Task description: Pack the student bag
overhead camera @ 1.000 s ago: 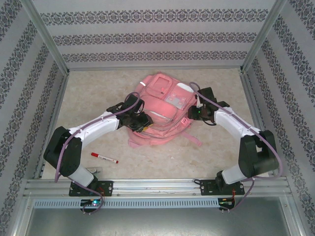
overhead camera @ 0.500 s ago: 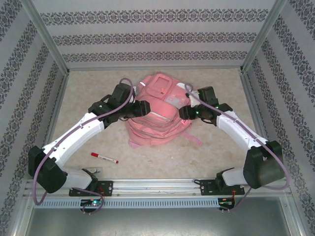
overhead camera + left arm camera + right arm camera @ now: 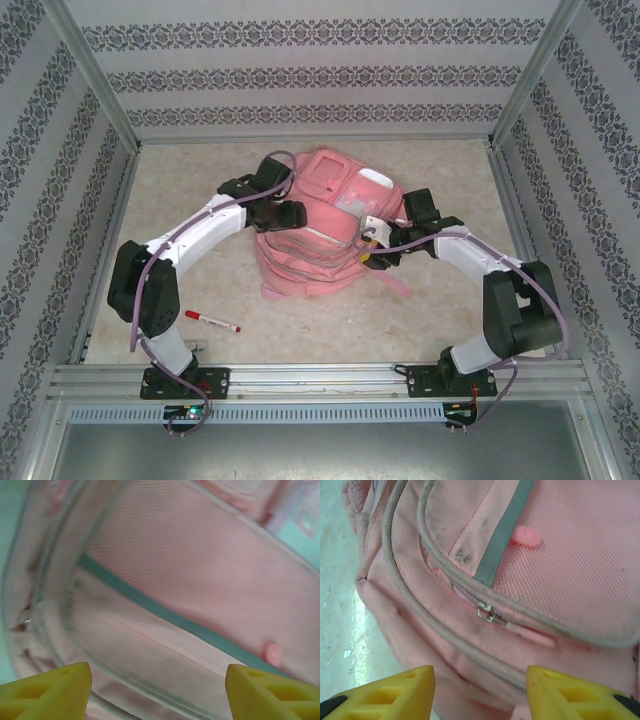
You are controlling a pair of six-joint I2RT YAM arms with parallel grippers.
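**A:** What lies closest to the arm bases?

**B:** A red-and-white marker (image 3: 212, 321), flat on the table (image 3: 180, 190), to the near left of the student bag (image 3: 325, 235) and well apart from it.

**A:** And the bag itself?

**B:** It lies front-up in the middle of the table. A pink strap (image 3: 395, 283) trails from its near right corner.

**A:** Where is the right gripper (image 3: 372, 245)?

**B:** At the bag's right side, over the lower front pocket. Its yellow fingertips (image 3: 395, 692) stand moderately apart with nothing between them. Past them, the wrist camera shows a metal zip slider (image 3: 487, 614) with a pink pull, a grey-green strip (image 3: 502, 527) and a small pink tab (image 3: 526, 536).

**A:** The left gripper (image 3: 290, 215)?

**B:** At the bag's upper left, a little farther back than the right one. Its fingers (image 3: 50, 692) are spread wide and hold nothing. Blurred pink fabric sits close in front of them, and I cannot tell whether they touch it.

**A:** Beyond the bag?

**B:** Bare table, then the patterned back wall (image 3: 320, 75)
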